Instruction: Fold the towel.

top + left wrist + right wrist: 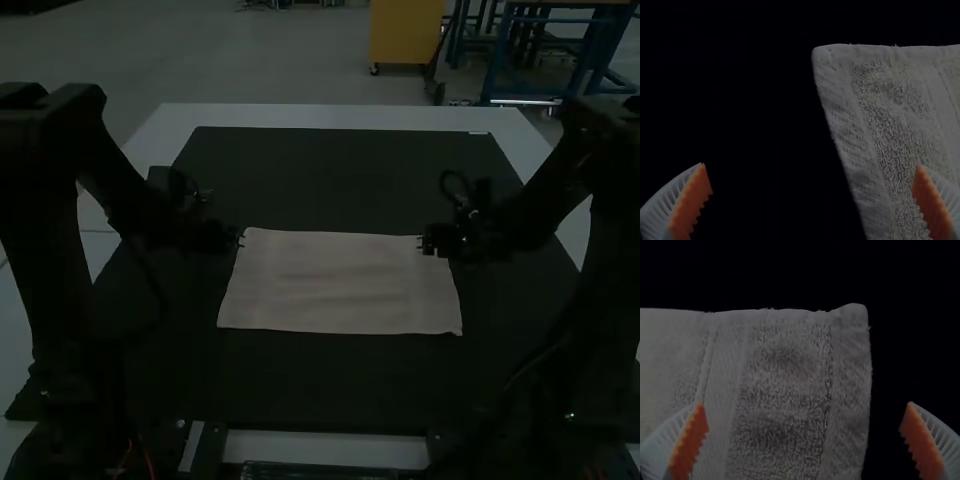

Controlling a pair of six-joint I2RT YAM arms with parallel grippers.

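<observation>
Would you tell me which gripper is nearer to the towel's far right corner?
Right. The right gripper is at the far right corner of the towel, open, while the left gripper is across by the far left corner.

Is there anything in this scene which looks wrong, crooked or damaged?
Nothing stands out. The towel lies flat on the dark mat, edges fairly straight, with only faint ripples and no tear that I can make out. The left gripper and right gripper are open near its far corners.
</observation>
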